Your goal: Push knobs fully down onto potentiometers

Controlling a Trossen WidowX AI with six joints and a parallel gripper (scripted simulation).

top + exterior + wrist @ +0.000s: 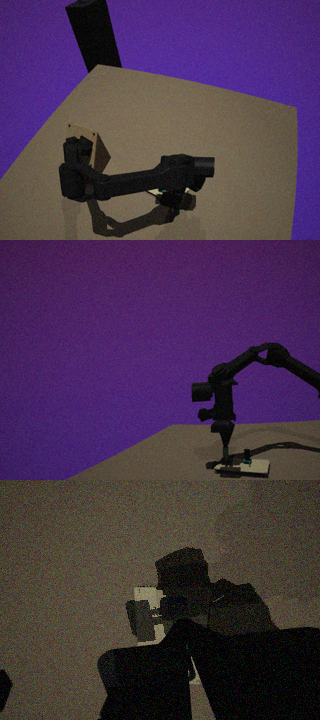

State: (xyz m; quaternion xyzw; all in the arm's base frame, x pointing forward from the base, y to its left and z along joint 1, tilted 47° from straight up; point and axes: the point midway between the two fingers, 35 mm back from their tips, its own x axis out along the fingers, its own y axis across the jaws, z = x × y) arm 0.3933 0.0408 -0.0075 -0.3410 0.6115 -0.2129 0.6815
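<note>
The pale circuit board stands low on the table, partly in the arm's shadow. In the exterior view, a tall black knob stands upright over a teal potentiometer near the board's middle; a gap between them cannot be made out. My gripper is shut and empty, pointing straight down over the board's left part in that view. The other knob is hidden or lost in the dark right under the fingertips; its height on its shaft and contact with the tips cannot be told.
An upright tan panel stands beside the arm's base in the top view. A black pillar rises beyond the table's far corner. The tall black knob is close beside the fingers. The arm's shadow crosses the board and table.
</note>
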